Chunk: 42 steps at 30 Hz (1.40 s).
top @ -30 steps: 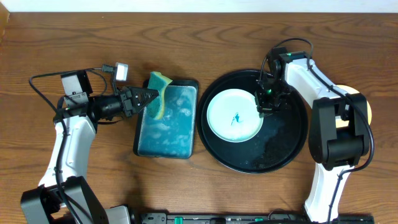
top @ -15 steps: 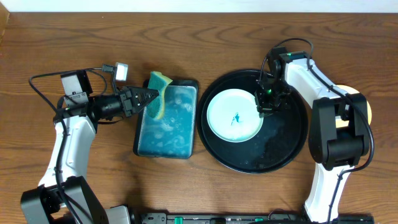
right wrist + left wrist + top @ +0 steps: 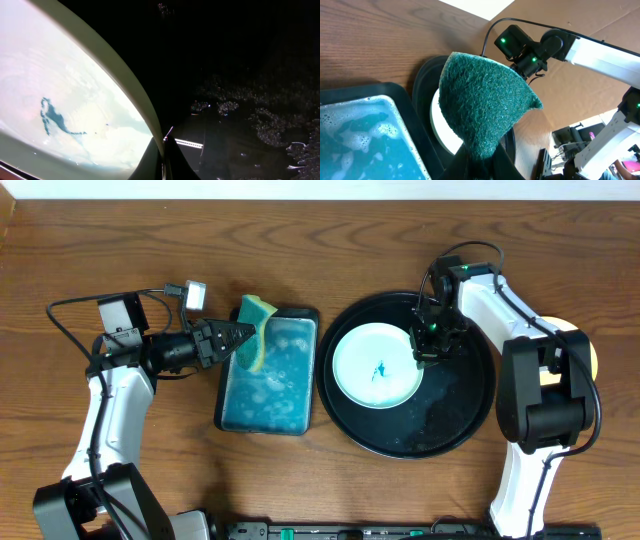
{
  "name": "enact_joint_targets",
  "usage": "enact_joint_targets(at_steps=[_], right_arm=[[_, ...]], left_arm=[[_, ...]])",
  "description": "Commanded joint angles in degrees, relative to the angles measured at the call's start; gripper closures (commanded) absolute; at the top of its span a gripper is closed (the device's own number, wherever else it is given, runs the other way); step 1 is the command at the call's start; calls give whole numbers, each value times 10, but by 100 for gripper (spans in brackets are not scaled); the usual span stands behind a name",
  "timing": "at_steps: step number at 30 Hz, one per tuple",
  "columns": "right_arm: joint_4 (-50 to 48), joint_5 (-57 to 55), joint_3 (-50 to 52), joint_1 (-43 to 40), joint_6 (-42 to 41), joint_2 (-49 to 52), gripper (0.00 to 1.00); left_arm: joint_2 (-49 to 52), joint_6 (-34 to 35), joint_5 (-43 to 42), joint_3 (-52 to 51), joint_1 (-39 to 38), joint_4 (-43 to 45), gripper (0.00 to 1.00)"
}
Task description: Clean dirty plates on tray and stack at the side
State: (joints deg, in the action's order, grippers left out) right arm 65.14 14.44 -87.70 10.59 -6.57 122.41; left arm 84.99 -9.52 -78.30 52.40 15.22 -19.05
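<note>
The sponge [image 3: 485,105] fills the middle of the left wrist view. It hides most of the mint-white plate [image 3: 440,127] and part of the black tray [image 3: 421,82] behind it. The left gripper [image 3: 479,162] pinches the sponge's lower corner, its jaws cut off by the bottom edge. The teal tray [image 3: 365,135] runs off the left and bottom edges.

In the right wrist view the plate runs off the left edge. Only the tips of the right gripper [image 3: 162,157] show, set on either side of the plate's rim.

From overhead, a yellow plate [image 3: 592,360] at the counter's [image 3: 320,240] right edge is mostly hidden behind the right arm [image 3: 545,380].
</note>
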Motion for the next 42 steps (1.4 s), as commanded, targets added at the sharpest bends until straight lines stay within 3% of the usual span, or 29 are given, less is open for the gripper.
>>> enact_joint_targets(at_steps=[1,22,27,36,39,42], right_arm=[[0,-9,1,7,0,2,99],[0,-9,1,8,0,2,99],[0,-9,1,8,0,2,99],[0,-9,1,8,0,2,99],[0,-9,1,8,0,2,99],[0,-9,1,8,0,2,99]], left_arm=[[-10,-14,-23,-6,3,3,93],[-10,-5,-3,-6,-14,3,92],[-10,33,163,-6,-67,3,93],[-9,148,679,-6,-234,3,93],[-8,176,750,-6,-267,2,93],[-8,188,754,-6,-288,3,93]])
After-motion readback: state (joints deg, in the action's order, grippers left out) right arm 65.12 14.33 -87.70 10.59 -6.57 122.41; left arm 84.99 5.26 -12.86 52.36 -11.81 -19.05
